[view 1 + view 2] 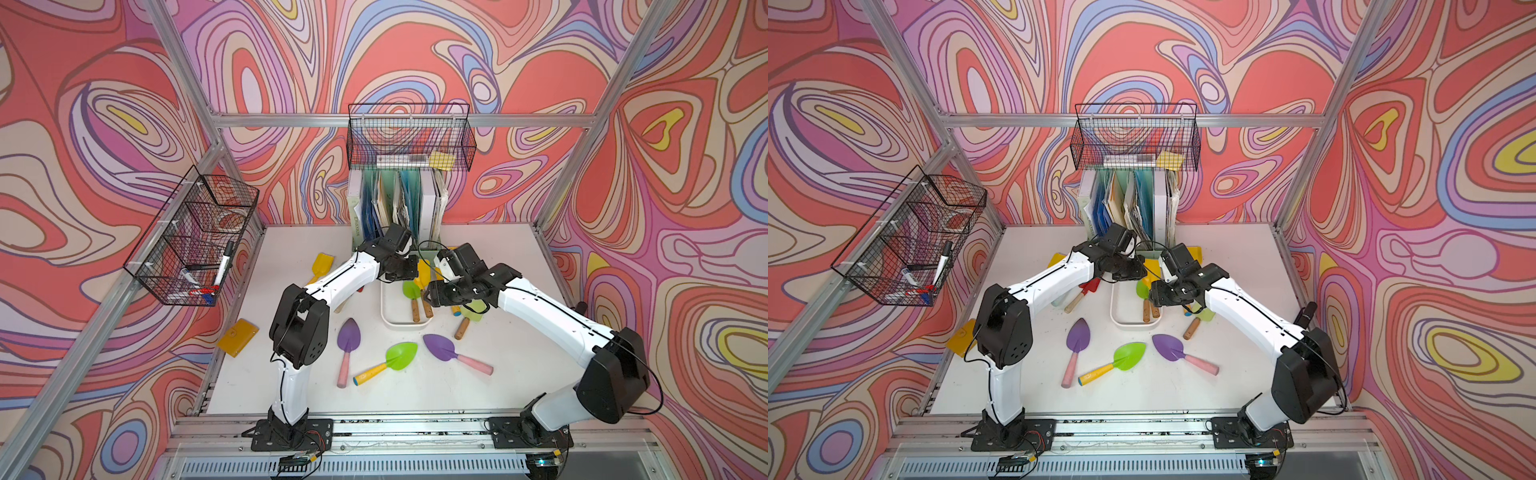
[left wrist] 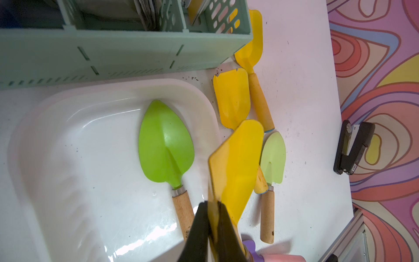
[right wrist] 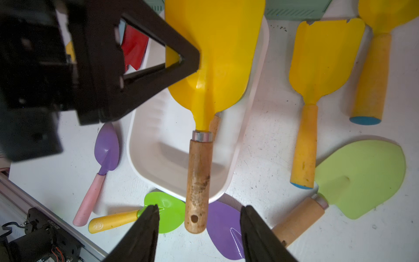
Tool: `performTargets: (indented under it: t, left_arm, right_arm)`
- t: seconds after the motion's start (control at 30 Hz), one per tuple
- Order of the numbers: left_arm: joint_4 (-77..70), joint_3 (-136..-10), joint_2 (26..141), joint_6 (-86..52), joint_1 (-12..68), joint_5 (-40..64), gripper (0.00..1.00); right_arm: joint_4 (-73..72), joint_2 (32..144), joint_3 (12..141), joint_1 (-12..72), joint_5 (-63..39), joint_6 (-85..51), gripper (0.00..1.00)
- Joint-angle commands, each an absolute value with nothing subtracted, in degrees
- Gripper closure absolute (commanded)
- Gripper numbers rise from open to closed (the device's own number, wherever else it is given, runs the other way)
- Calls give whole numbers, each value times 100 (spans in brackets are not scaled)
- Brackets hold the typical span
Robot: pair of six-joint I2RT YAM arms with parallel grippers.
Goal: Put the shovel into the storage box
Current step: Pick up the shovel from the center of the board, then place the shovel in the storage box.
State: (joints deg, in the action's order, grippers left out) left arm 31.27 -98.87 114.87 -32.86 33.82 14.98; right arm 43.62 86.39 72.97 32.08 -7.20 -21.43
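Over the storage box (image 3: 158,158), at the left jaws: shut flat on the yellow shovel (image 3: 215,56), on one side edge of its blade, pinching thin sheet rather than round handle, probably to leave the handle free. Holds the shovel clear of the box floor, blade toward the far end, wooden handle pointing at the near end. Lined up lengthwise, presumably to fit a box hardly longer than a shovel. At the right jaws: parted wide, one to each side of the handle's tip, touching neither side as far as can be told, carrying nothing. Reads as a release above the box, with the weight on the left alone. Calls next for lowering and letting go, gently, to avoid a blade propped on the rim. Inside the box already, below and beside: a green shovel (image 2: 166,145) with a wooden handle, flat along one long wall, leaving a lane free. Just behind the box: the mint-green file holder (image 2: 113,52). Round about on the counter (image 1: 415,395), outside the box: a chipped yellow shovel (image 2: 232,99), a pale green shovel (image 2: 273,158), purple shovels (image 1: 348,332), a yellow-handled green shovel (image 1: 401,355), all awaiting the same trip.
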Motion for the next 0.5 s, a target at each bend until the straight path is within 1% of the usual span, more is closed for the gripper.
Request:
performTargets:
  t: [0.0, 0.2, 0.47]
  left_arm:
    - [3425, -10185, 11710, -2964, 3376, 1312, 100]
    - [3557, -10412, 12025, -2747, 3316, 1171, 100]
    - [3525, -10478, 12289, -2782, 3250, 1205, 100]
  right_arm:
    - [4430, 8473, 7248, 3245, -587, -2046, 42]
    - [4463, 8457, 7181, 3243, -554, -2010, 42]
    - [4500, 8385, 7167, 3243, -514, -1988, 42]
